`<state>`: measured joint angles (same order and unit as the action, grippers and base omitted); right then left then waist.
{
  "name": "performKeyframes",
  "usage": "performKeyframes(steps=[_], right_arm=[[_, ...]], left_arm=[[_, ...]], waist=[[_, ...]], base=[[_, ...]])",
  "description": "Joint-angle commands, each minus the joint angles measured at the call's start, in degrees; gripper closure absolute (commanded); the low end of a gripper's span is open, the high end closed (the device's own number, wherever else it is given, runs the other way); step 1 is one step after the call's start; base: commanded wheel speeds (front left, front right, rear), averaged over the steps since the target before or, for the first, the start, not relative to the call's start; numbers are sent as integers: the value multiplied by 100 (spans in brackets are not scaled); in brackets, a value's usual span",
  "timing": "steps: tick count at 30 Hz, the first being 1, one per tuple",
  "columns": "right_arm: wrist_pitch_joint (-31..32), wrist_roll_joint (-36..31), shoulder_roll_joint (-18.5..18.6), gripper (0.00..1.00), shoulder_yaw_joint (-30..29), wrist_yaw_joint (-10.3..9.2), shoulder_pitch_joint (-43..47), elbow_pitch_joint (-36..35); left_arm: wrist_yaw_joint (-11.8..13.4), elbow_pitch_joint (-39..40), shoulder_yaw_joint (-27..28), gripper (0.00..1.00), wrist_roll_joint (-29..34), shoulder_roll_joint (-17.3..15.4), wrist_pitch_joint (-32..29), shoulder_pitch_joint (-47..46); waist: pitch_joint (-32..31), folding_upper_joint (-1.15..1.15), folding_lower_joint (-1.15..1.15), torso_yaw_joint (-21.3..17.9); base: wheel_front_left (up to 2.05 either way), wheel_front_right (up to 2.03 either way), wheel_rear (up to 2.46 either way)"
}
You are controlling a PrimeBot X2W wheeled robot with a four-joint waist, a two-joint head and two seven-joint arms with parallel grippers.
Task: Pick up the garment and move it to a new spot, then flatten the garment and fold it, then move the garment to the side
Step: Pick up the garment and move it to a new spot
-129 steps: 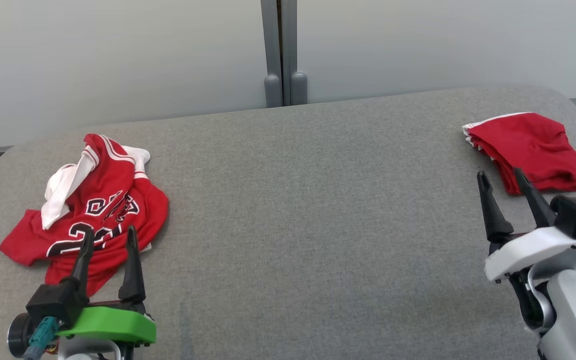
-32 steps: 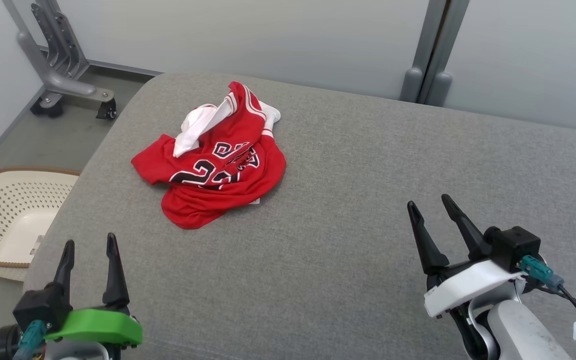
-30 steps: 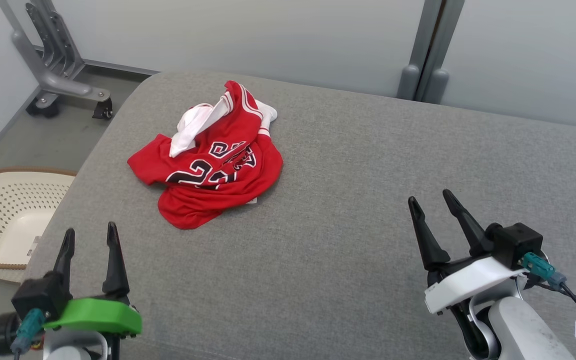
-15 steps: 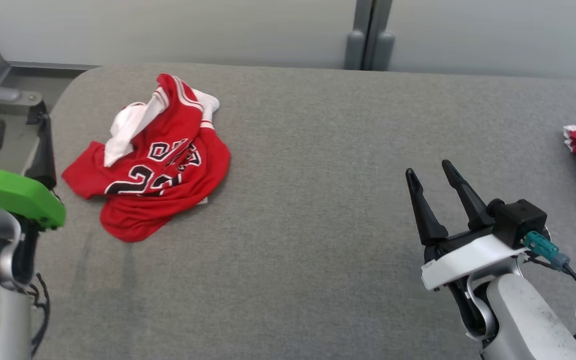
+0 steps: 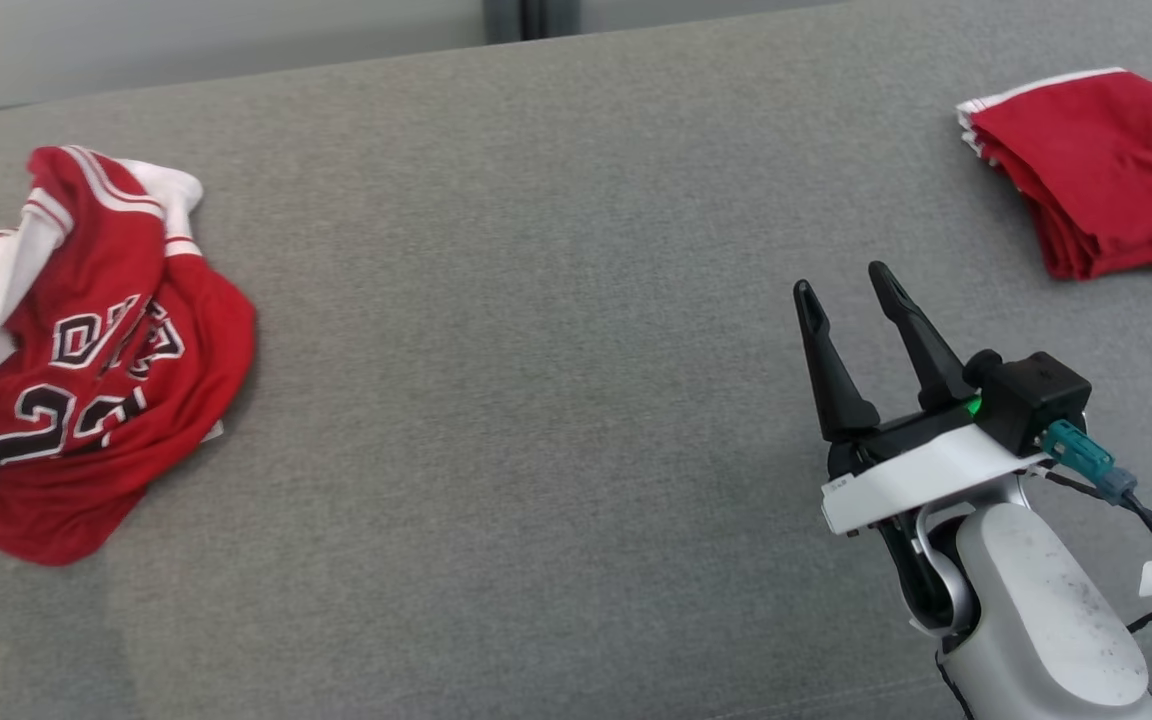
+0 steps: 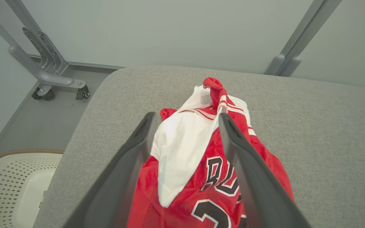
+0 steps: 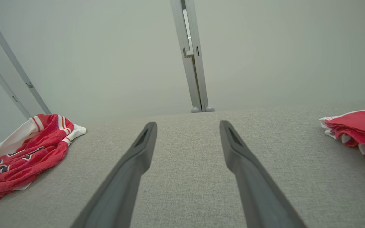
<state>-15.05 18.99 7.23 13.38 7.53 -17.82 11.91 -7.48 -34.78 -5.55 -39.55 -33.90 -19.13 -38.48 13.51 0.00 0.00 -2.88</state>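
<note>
The garment, a crumpled red jersey (image 5: 86, 350) with white lining and black numbers, lies at the left end of the grey padded table (image 5: 536, 400). In the left wrist view the jersey (image 6: 208, 164) sits right under my left gripper (image 6: 187, 116), whose open fingers straddle its white fold; I cannot tell if they touch the cloth. My right gripper (image 5: 842, 280) stands open over bare table at the right, nothing between its fingers, far from the jersey (image 7: 27, 152). The right wrist view looks along this gripper (image 7: 188, 124) across the table.
A folded red cloth (image 5: 1096, 170) lies at the table's far right corner, also in the right wrist view (image 7: 360, 126). Beside the table's left end, on the floor, stand a cream perforated basket (image 6: 11, 183) and a wheeled metal frame (image 6: 49, 76). A pale wall runs behind.
The head camera has swung right and down, so the whole picture shifted. My left gripper has gone from the lower left to over the jersey. The right gripper stays open.
</note>
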Motion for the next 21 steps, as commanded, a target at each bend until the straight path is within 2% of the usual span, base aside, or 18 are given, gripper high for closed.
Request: performKeyframes(steps=[1,6,12,13,14,15,21], right_arm=[[-17,-30,-27,0,0,-8,-82,-31],[-17,15,-81,0,60,-8,-143,-8],[-17,22,-93,0,77,-8,-139,31],[-17,10,-97,0,72,-8,-132,33],[-17,-2,-92,0,62,-8,-121,41],[-17,-7,-84,0,60,-8,-112,52],[-17,50,-44,0,131,-8,-41,157]], left_arm=[[-2,-116,-73,0,-120,-63,-42,-121],[-2,-731,-344,0,-445,-229,-246,-217],[-2,-1385,-567,0,-331,-340,-85,-371],[-2,-1482,-591,51,-302,-334,-34,-403],[-2,-1581,-649,97,-257,-310,1,-432],[-2,-1652,-693,100,-244,-287,9,-456],[-2,-1847,-976,100,-302,-199,69,-572]], waist=[[611,0,0,-677],[741,0,0,-912],[751,0,0,-998],[740,0,0,-993],[717,0,0,-978],[692,0,0,-959],[386,0,0,-786]], base=[[0,0,0],[0,0,0],[0,0,0],[0,0,0],[0,0,0],[0,0,0],[0,0,0]])
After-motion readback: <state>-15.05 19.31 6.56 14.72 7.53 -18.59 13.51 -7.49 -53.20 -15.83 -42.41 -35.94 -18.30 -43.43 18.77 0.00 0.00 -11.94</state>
